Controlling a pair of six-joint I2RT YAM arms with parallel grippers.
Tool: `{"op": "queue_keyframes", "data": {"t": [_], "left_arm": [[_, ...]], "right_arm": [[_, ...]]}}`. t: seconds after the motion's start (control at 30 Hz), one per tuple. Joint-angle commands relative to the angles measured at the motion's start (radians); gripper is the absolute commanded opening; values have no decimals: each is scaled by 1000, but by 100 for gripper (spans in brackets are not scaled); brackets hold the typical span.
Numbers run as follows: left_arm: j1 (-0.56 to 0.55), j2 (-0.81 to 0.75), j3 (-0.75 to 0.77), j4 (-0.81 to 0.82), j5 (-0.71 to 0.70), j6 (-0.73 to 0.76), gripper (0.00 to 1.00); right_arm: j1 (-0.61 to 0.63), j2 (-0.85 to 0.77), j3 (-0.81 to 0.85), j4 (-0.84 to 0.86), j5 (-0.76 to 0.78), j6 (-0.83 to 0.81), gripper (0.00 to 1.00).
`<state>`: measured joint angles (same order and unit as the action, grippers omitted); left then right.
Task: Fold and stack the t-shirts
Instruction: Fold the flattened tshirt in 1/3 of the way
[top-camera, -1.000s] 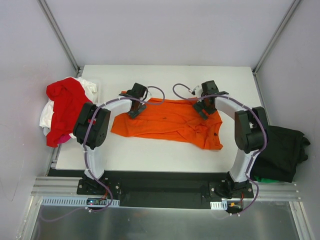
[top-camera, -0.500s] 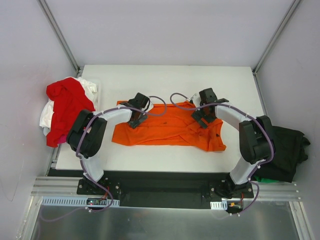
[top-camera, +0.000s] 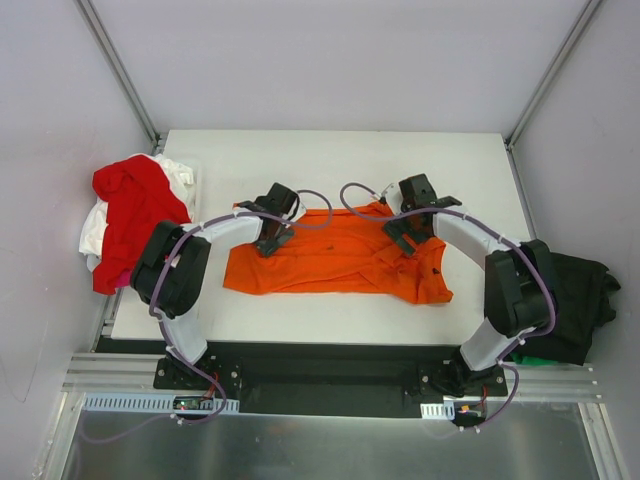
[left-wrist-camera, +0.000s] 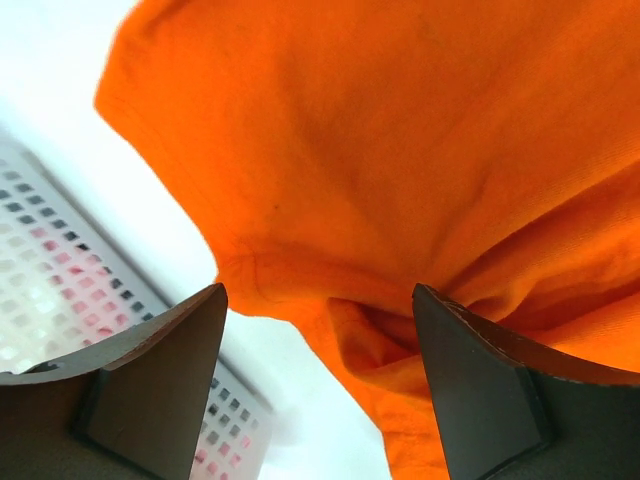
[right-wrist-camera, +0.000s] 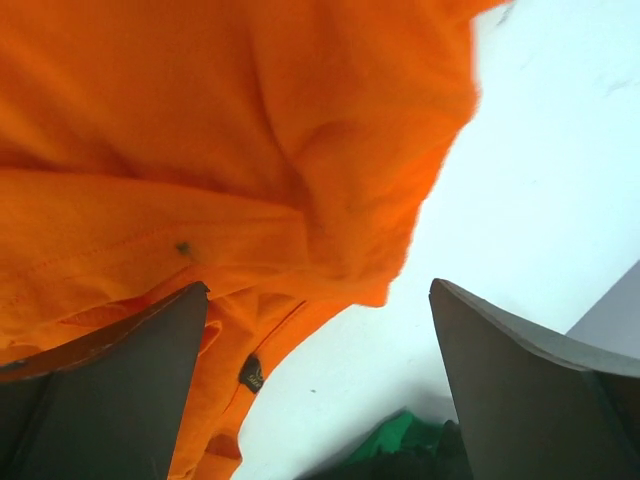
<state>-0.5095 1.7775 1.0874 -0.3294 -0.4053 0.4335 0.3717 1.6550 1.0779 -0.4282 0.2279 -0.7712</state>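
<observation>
A bright orange t-shirt lies spread across the middle of the white table, slightly rumpled. My left gripper hovers over the shirt's left part. It is open, with a bunched fold of the orange t-shirt lying below its fingers. My right gripper stands open over the right part. The orange t-shirt has its edge and black neck label between the wide-apart fingers. A red t-shirt lies on a white one at the table's left edge. A black t-shirt is heaped at the right.
Grey walls and slanted metal posts enclose the table. A bit of green cloth shows beside the black heap. A white surface with a grid of small squares is visible past the left fingers.
Both grippers have come a little toward the near edge, and the orange shirt has shifted slightly with them. Both elbows swung outward and lower. The jaws stayed as they were.
</observation>
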Motion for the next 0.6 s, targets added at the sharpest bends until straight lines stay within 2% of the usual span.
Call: {"op": "queue_keyframes", "data": {"t": [0.0,0.2,0.47,0.53,0.57], "left_arm": [[-3,-73,116,-36,-15,-12,76],[2,-73,222,-23,-29,-16,78],[35,22,316,4,-56,7,80],[54,40,328,10,-44,-2,85],[72,46,336,12,-41,-4,96]], "right_arm": [[7,-61,129,-20,13,19,96],[7,23,313,-17,4,13,96],[15,316,594,-95,-42,24,99],[19,348,628,-89,-48,20,97],[18,365,631,-80,-44,18,97]]}}
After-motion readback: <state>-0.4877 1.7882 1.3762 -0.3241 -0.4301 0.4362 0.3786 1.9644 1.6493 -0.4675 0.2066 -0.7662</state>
